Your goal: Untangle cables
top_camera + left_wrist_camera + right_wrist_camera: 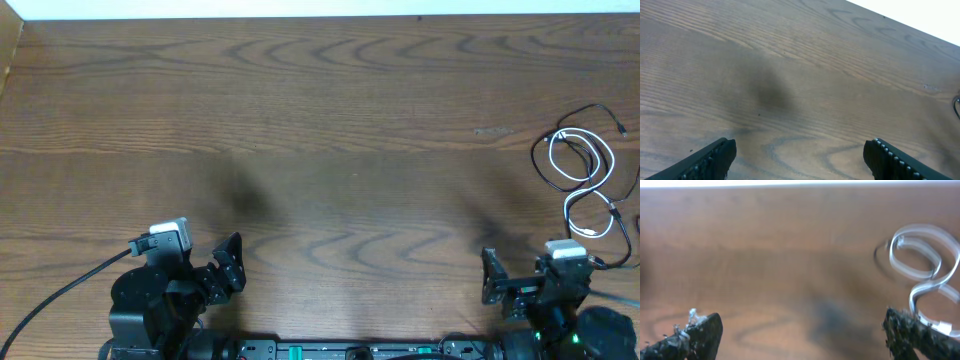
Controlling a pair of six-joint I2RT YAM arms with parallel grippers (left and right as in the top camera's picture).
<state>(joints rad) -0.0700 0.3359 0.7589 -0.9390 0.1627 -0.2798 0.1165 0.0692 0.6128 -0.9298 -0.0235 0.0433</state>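
Observation:
The cables lie tangled near the table's right edge: a white cable (pixel 582 165) in loops, with a thin black cable (pixel 545 160) crossing around it. In the right wrist view the white cable (pixel 920 265) shows blurred at the right, a faint black loop (pixel 882 255) beside it. My right gripper (pixel 489 277) is open near the front edge, below and left of the tangle, holding nothing (pixel 802 330). My left gripper (pixel 236 265) is open at the front left, far from the cables, with only bare wood between its fingers (pixel 800 155).
The wooden table (pixel 320 130) stretches wide behind both grippers. The arm bases and their thick black wires (pixel 60 290) sit along the front edge. A sliver of black cable (pixel 957 105) shows at the right edge of the left wrist view.

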